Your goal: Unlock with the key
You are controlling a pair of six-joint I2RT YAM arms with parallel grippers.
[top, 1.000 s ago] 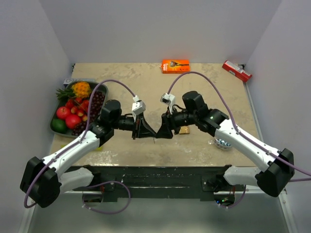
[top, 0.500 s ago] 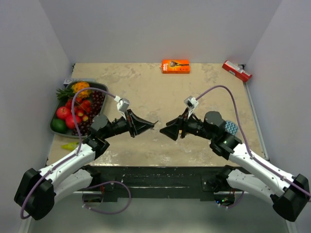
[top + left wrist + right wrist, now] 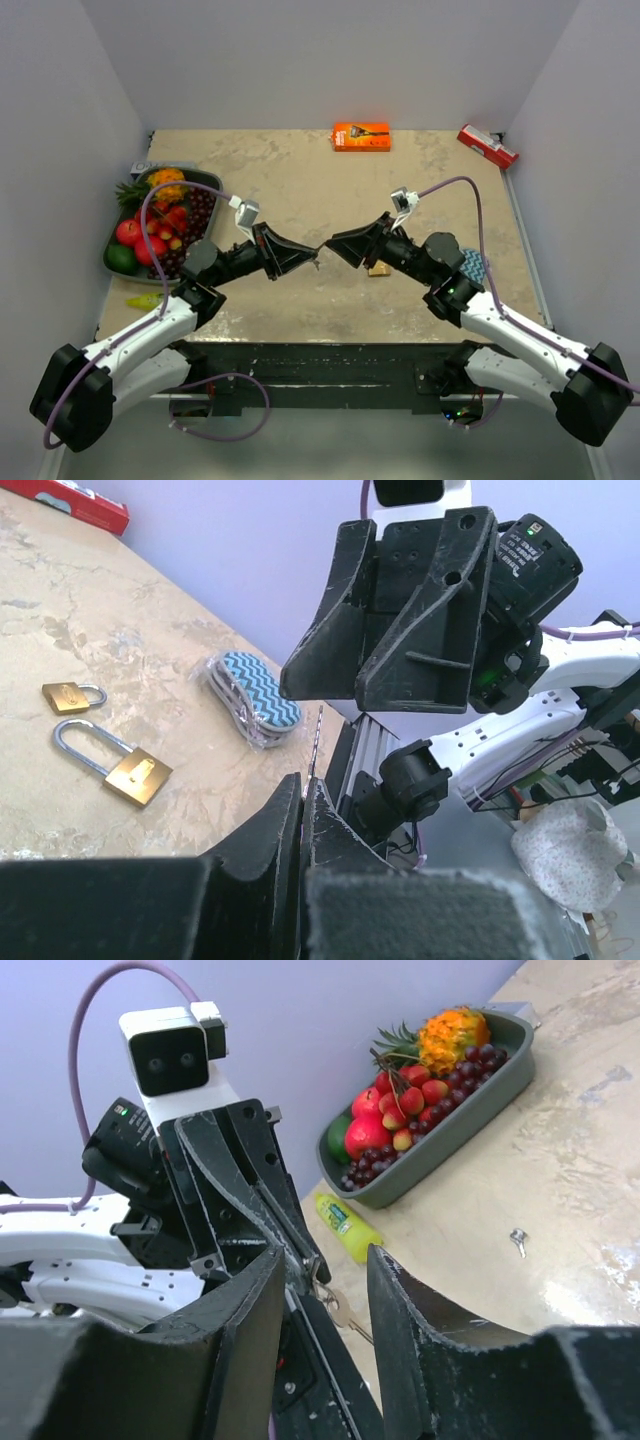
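You've a fruit-filled tray [image 3: 470, 1105] on the left, a green bottle [image 3: 345, 1225] near it, an orange box [image 3: 361, 136] and a red box [image 3: 487, 146] at the far edge, a zigzag pouch [image 3: 250, 685] on the right

Metal key [image 3: 318, 738], glossy brass padlock [image 3: 139, 777], matt marbled tabletop [image 3: 150, 650].

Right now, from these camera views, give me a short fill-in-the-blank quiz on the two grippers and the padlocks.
1. The left gripper is shut on the ___.
2. The right gripper, facing it tip to tip, has its jaws ___.
3. ___ brass padlocks lie on the table, neither of them held.
Missing words: key; open; two.
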